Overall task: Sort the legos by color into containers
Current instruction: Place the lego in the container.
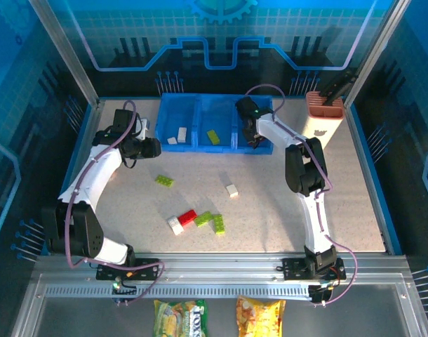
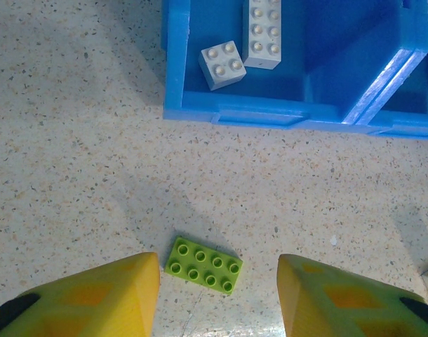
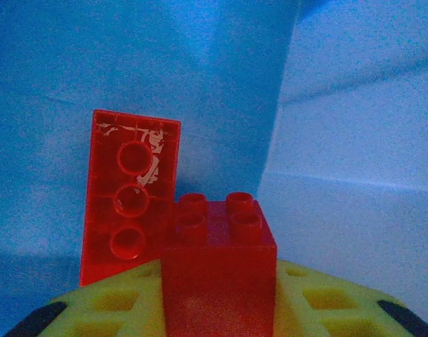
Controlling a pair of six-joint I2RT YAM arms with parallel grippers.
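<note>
- Blue tray (image 2: 235, 114): two white bricks (image 2: 259, 31), one green brick (image 1: 212, 135)
- Left gripper (image 2: 218, 281) open above one loose green brick (image 2: 204, 265)
- Right gripper (image 3: 217, 305) grips one red brick (image 3: 217, 267); another red brick (image 3: 130, 189) beside

Table (image 1: 270, 225) — speckled | on it: blue tray (image 1: 221, 148), loose legos (image 1: 188, 216)

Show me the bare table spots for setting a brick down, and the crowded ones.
Bare: the strip between the blue tray and the loose white brick; also right of that brick, toward the right arm. Crowded: the brick cluster near centre front.
</note>
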